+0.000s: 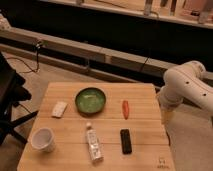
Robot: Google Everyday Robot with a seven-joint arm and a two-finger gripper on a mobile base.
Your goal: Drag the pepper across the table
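Pepper (125, 109) lies on the counter (147, 135), right of the green bowl (90, 100). The gripper (166, 116) hangs off the counter's right edge, fingers spread and empty, apart from the pepper. The corner logo (161, 163) is unreadable.

Matt wooden table (145, 136), glossy bowl (78, 101), pale plastic-looking claw (166, 116) off the table's right edge

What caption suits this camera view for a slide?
Open pincer hangs beside the table edge, apart from the pepper.

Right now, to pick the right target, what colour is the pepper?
The pepper is red-orange, camera view; the gripper hangs beside the table edge.
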